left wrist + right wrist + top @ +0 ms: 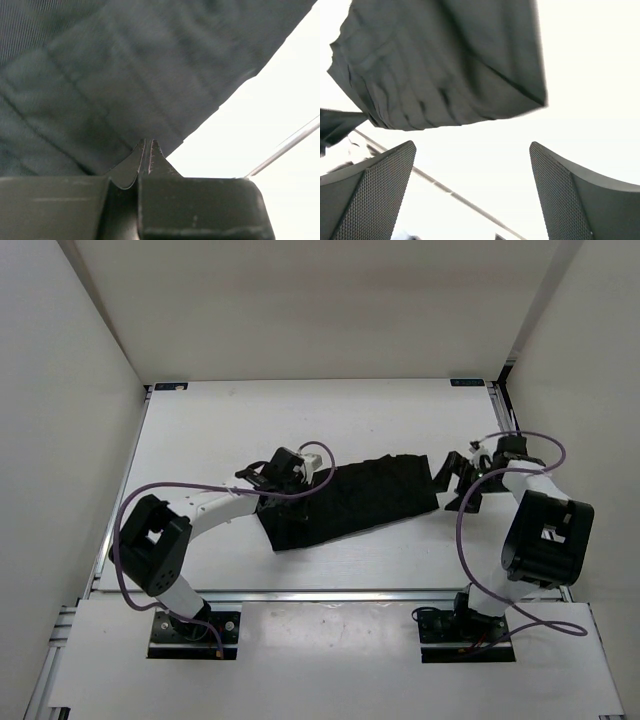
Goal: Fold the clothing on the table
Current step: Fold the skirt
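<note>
The black clothing (350, 500) lies folded over in the middle of the white table (220, 430). My left gripper (278, 483) is over its left part. In the left wrist view this gripper (147, 143) is shut, its tips together low over the clothing (115, 75), with no cloth showing between them. My right gripper (455, 483) hovers just off the garment's right edge. Its fingers stand wide apart in the right wrist view, where the right gripper (472, 146) is open with only bare table between them and the clothing (445, 65) lies beyond the tips.
White walls close in the table on the left, back and right. An aluminium rail (330, 592) runs along the near edge, in front of both arm bases. Purple cables (465, 540) loop beside each arm.
</note>
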Available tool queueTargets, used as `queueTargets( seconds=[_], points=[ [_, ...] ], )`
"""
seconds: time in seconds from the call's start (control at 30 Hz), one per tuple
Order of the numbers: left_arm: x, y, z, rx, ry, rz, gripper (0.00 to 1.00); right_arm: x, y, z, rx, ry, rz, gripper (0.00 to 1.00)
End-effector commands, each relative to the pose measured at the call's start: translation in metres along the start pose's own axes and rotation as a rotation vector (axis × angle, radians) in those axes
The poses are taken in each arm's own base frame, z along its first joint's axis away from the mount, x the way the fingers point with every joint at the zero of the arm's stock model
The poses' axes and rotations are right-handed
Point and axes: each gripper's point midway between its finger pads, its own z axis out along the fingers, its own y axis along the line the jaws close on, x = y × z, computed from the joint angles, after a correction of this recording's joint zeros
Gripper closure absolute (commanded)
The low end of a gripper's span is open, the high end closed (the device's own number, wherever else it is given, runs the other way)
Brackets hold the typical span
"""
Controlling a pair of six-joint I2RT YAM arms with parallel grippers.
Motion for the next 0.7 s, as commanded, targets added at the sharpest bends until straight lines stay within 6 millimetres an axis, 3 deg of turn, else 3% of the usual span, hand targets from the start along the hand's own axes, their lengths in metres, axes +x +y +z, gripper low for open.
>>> queueTargets(
  seconds=[0.0, 0.13, 0.37, 0.67],
  points=[
    [-0.038, -0.019, -0.017, 0.031, -0.108, 0.042, 1.00, 0.011, -0.011, 0.004, -0.046, 0.018, 0.171, 0.01],
    [-0.039, -0.017, -0.014, 0.021, -0.071, 0.057, 1.00, 0.015, -0.028, 0.014, 0.004, 0.032, 0.205, 0.00],
    [-0.036, -0.012, -0.017, 0.013, -0.053, 0.049, 1.00, 0.002, -0.045, 0.026, 0.058, -0.002, 0.223, 0.01],
    [-0.023, -0.005, -0.016, 0.010, -0.011, 0.038, 1.00, -0.026, -0.045, 0.043, 0.013, -0.028, 0.208, 0.01]
  ],
)
